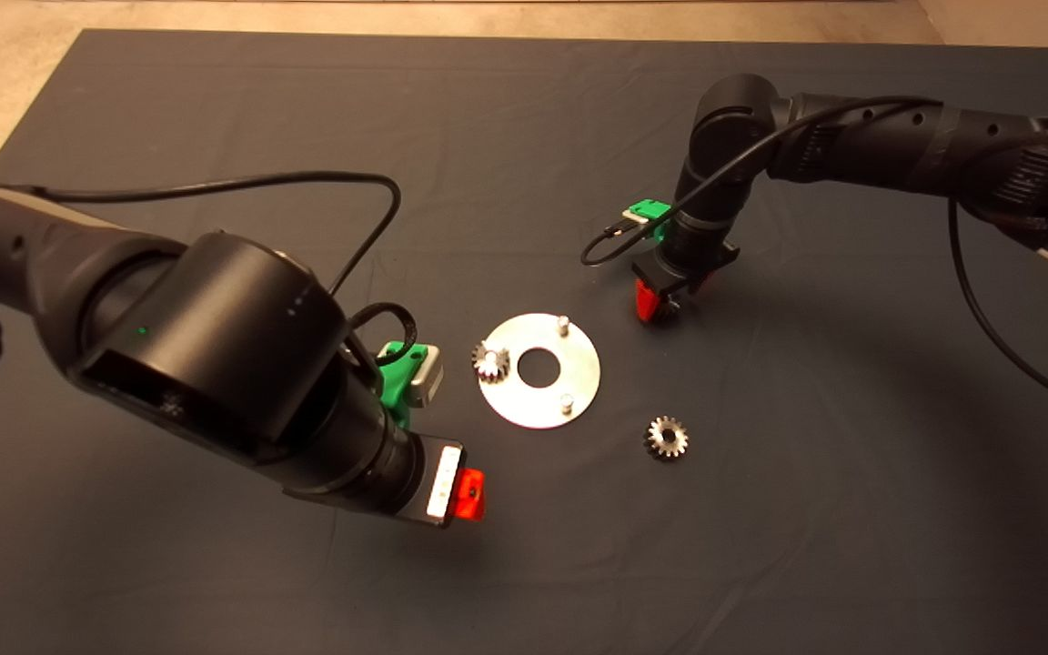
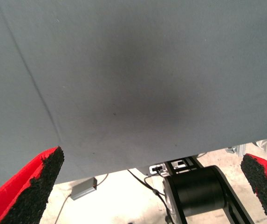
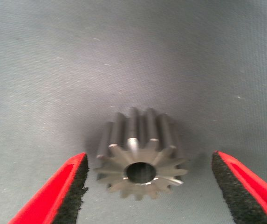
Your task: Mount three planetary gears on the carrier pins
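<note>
Straddling a loose gear [image 3: 140, 158] on the mat, the right gripper [image 3: 149, 186] is partly open, holding nothing; if it closes off-centre, the gear probably tips or skids. Left gripper [image 2: 152, 186] idles open, empty. One gear [image 1: 491, 362] looks already seated on the carrier plate [image 1: 579, 377], another [image 1: 667, 438] lies nearby.
</note>
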Available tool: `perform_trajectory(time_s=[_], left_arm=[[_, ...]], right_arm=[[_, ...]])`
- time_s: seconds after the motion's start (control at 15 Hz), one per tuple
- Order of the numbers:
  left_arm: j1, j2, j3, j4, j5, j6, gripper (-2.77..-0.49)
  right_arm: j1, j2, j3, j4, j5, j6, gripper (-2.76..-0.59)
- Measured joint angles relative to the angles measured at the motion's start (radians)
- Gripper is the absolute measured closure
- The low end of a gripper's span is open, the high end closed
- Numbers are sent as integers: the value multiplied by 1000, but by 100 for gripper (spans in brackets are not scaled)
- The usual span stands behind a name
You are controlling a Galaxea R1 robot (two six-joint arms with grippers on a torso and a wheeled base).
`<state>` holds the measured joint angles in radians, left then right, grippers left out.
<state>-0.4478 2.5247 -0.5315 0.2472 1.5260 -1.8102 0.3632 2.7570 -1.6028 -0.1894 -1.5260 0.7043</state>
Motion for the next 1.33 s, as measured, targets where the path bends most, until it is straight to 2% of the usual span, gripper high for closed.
perform_trajectory(time_s=[0.2, 0.27, 0.47, 0.53, 0.73, 0.87, 1.33], left_arm=[[5, 3, 2, 0, 0, 0, -275], [5, 2, 2, 0, 0, -1, -275], [5, 3, 2, 0, 0, -1, -275], [5, 3, 2, 0, 0, -1, -275], [5, 3, 5, 0, 0, -1, -275], [7, 3, 12, 0, 0, -3, -275], [7, 3, 19, -1, 0, -8, -275]], right_arm=[[0, 0, 3, 0, 0, 0, -182], [0, 0, 3, 0, -1, 0, -169], [0, 0, 3, 0, 0, 0, -164], [0, -1, 3, 0, 0, 0, -153], [0, -1, 3, 0, 0, 0, -151], [0, -1, 3, 0, 0, 1, -139], [0, -1, 3, 0, 0, 1, -138]])
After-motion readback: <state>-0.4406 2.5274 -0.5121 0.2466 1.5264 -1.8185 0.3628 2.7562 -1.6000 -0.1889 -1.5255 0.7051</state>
